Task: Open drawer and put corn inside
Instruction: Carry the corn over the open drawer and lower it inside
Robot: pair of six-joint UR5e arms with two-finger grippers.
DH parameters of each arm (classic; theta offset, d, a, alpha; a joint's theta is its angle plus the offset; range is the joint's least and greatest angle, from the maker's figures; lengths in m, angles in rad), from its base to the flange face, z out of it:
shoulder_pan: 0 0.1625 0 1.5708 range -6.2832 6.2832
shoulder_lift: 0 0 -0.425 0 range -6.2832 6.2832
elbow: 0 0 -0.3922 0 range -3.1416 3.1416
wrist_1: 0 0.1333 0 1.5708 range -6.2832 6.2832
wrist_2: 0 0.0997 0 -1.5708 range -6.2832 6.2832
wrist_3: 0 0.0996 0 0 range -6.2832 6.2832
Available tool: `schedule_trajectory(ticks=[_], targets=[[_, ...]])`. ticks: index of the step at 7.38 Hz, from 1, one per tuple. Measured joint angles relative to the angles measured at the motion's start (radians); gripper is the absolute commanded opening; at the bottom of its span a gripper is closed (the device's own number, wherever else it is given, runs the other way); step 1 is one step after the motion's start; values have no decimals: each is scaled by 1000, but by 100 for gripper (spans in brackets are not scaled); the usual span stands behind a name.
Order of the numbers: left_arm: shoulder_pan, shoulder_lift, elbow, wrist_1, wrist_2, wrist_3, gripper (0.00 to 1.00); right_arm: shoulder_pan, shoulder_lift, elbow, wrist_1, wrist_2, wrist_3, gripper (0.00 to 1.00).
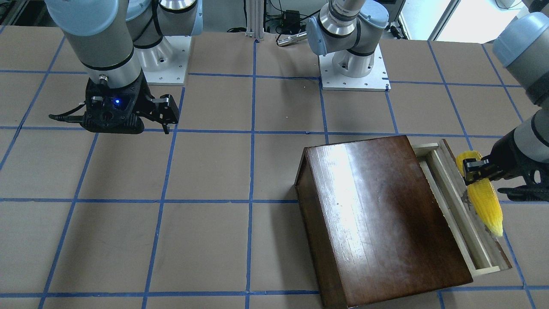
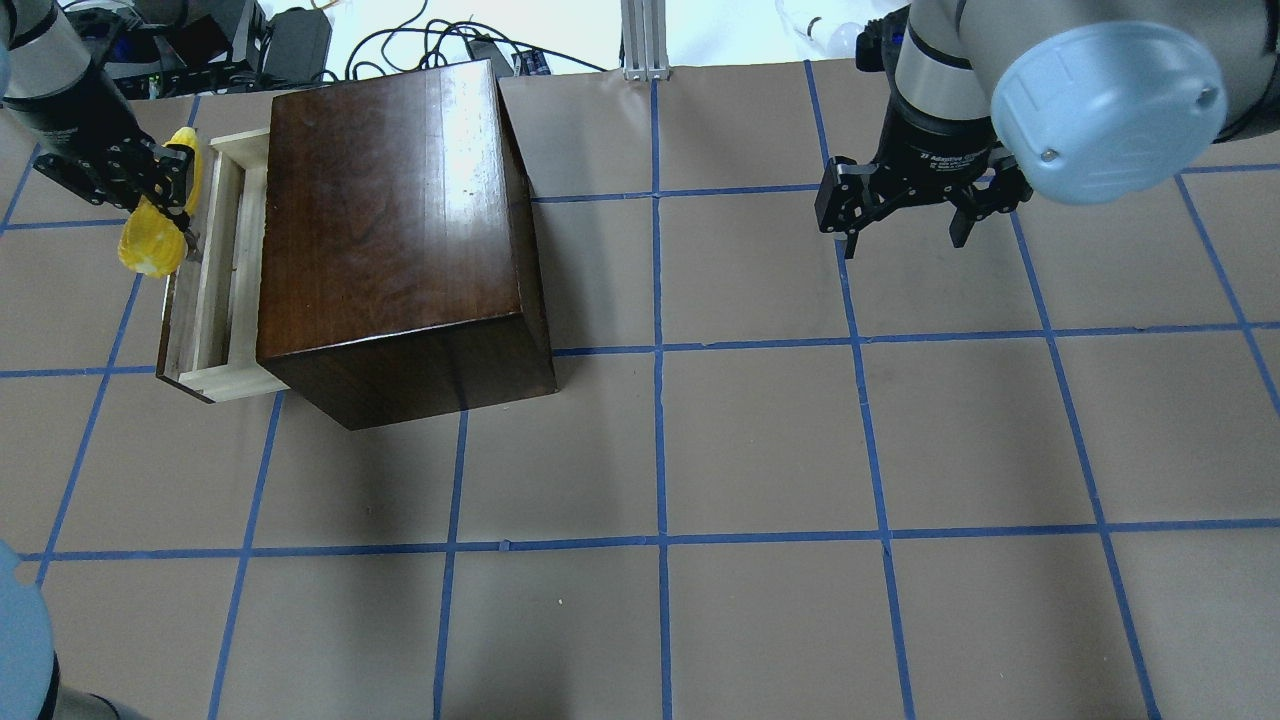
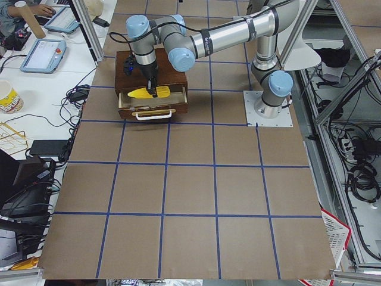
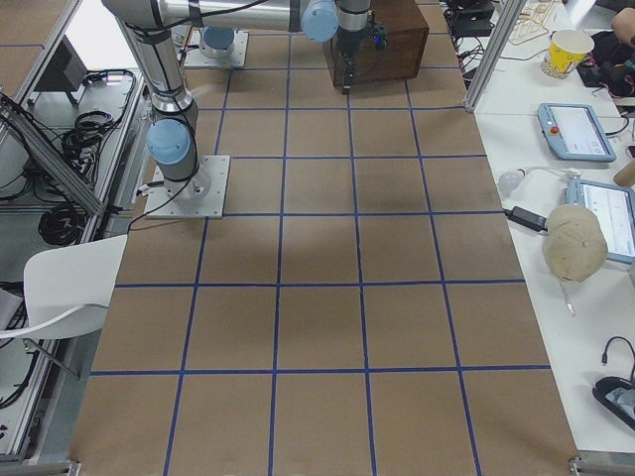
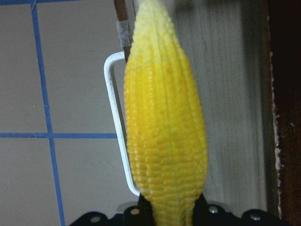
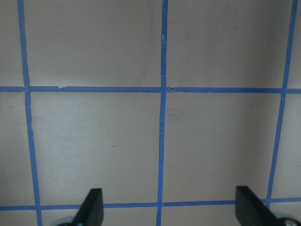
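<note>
Two hands in view, only one busy. We read the left hand [image 1: 473, 171] as pinching the corn [image 1: 486, 205] near its thick end, fingers clamped on both sides, cob lifted off the desk [image 1: 206, 171]. Drawer [image 1: 446, 189] is already pulled out of the dark box [image 1: 377, 214], pale tray exposed. Corn is held lengthwise, parallel to the narrow tray, likely so it fits when dropped. It hangs over the drawer's front panel and white handle [image 5: 114, 117], not yet inside; we judge a small shift toward the box is needed. Right hand [image 2: 905, 235] is spread wide, holding nothing, parked well apart above bare desk, out of the way.
</note>
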Motion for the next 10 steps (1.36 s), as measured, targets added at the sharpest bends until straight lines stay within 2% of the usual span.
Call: schedule_trajectory(ticks=[3,4,5,6,7,9,10], targets=[[-10,-30,-21,67,-13,-7,0,0,0,0,-1,-1,0,100],[-11,-34,-37,96,-17,-15,30,0,0,0,0,-1,0,100],[-12,-35,-49,110,-28,-32,43,0,0,0,0,-1,0,100],[-12,-35,-55,116,-55,-48,50,0,0,0,0,0,0,100],[-11,-33,-57,118,-80,-58,61,0,0,0,0,-1,0,100],[-8,-26,-55,119,-98,-60,70,0,0,0,0,-1,0,100],[-6,-20,-55,117,-97,-56,81,0,0,0,0,-1,0,100]])
